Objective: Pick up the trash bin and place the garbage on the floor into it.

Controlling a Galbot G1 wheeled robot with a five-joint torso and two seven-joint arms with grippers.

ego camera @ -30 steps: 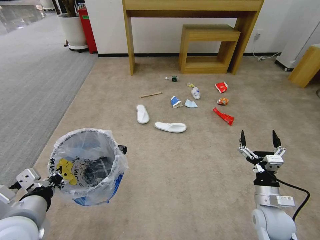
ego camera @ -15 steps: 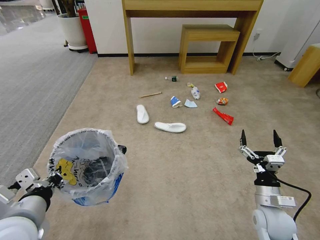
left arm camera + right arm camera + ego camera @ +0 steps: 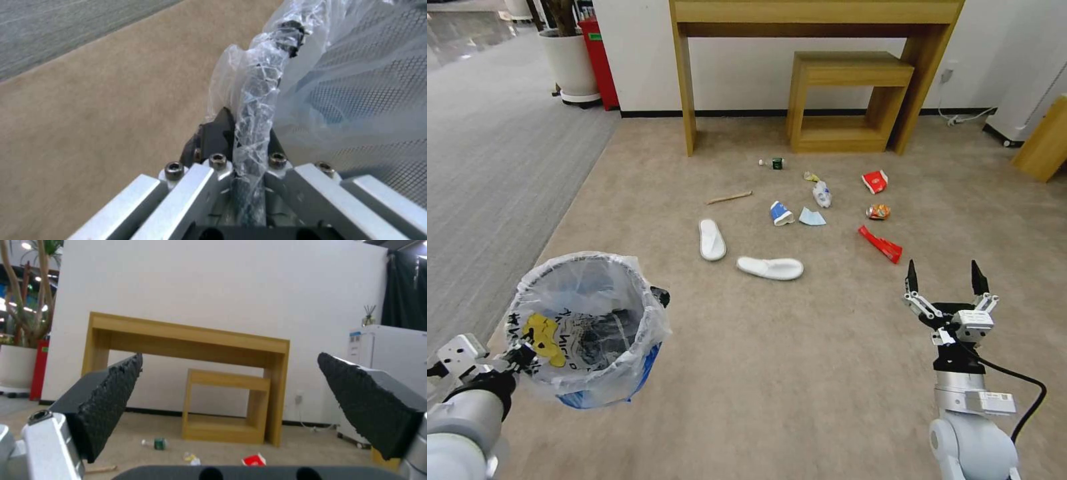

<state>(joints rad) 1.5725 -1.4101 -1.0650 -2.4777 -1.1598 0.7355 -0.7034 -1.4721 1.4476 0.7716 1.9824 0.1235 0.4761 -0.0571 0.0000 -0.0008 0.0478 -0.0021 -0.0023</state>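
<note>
Left gripper at lower left, clamped on trash bin rim. Right gripper at lower right, spread wide, empty. 2 slippers and other garbage mid-frame on floor.

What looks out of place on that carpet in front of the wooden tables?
Litter is strewn over the beige carpet: two white slippers lying at different angles, a crushed cup, red wrappers and a wooden stick. The left hand grips the trash bin by its rim.

Beige floor: slippers, wrappers, cup, stick.
</note>
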